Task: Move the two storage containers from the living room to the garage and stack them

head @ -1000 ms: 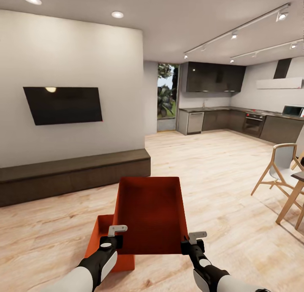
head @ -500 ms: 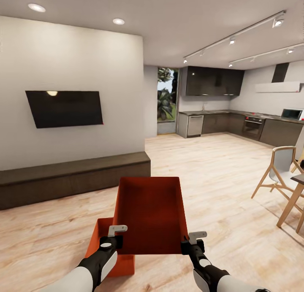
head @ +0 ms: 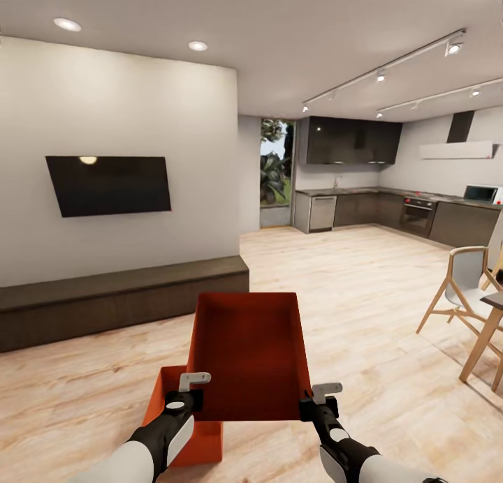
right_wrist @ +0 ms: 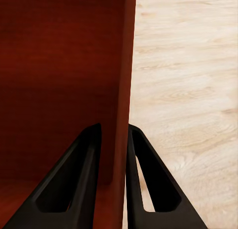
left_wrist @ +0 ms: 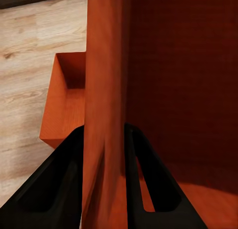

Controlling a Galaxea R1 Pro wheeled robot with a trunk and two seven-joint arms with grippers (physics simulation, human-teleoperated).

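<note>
1. Held container [head: 248, 357]: raised above the wood-plank floor [head: 363, 294], one side wall pinched between the fingers of the left gripper [head: 187, 392], the opposite wall between those of the right gripper [head: 318, 398].
2. Second container [head: 178, 417]: resting on the planks just beyond and below the left fingers, partly under the held one.
3. Risk: thin walls gripped only at the near end; likely to tilt, flex or slip out during turns.
4. Risk: low bench [head: 119, 298] and chair [head: 464, 287] near the route; possible snag on the far end.

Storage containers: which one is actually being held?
The upper container, raised and clamped at its side walls by the left end effector and right end effector. The lower container sits on the wood floor, ungripped.
</note>
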